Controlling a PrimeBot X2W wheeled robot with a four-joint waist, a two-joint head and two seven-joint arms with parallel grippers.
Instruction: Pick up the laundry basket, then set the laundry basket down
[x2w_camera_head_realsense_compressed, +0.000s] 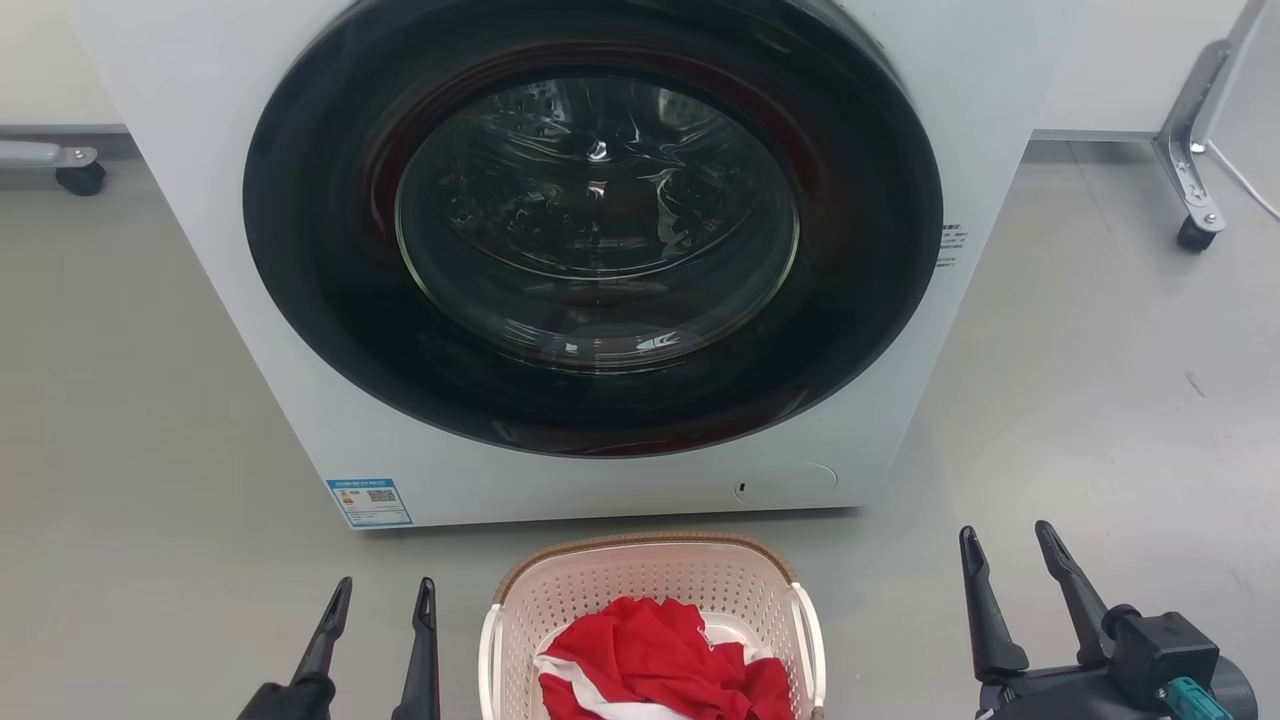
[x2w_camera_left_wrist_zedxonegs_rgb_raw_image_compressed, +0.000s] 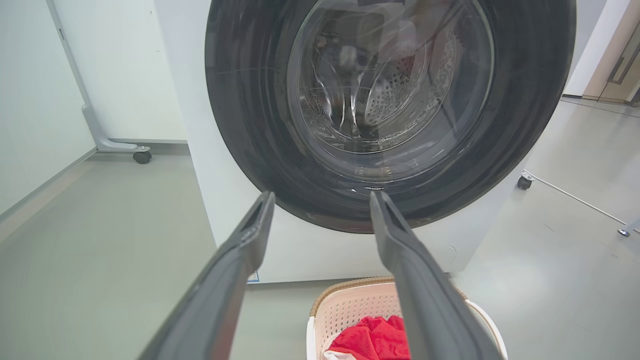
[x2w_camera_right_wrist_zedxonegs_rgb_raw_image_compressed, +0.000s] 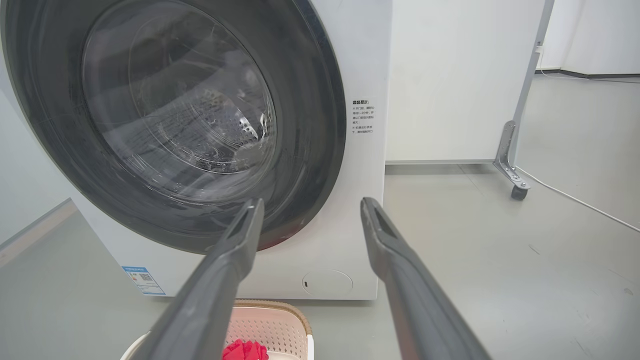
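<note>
Head view shows the left gripper (x2w_camera_head_realsense_compressed: 386, 600) and right gripper (x2w_camera_head_realsense_compressed: 1006, 540), fingers apart and empty, flanking the laundry basket (x2w_camera_head_realsense_compressed: 650, 580) on the floor (x2w_camera_head_realsense_compressed: 120, 400) before the washing machine (x2w_camera_head_realsense_compressed: 900, 420); stiff, light plastic holding a red garment (x2w_camera_head_realsense_compressed: 650, 650), it looks best gripped by its white side handles (x2w_camera_head_realsense_compressed: 812, 640).

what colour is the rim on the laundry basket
Brown, woven-look, on the cream-white laundry basket; clearest in the head view.
</note>
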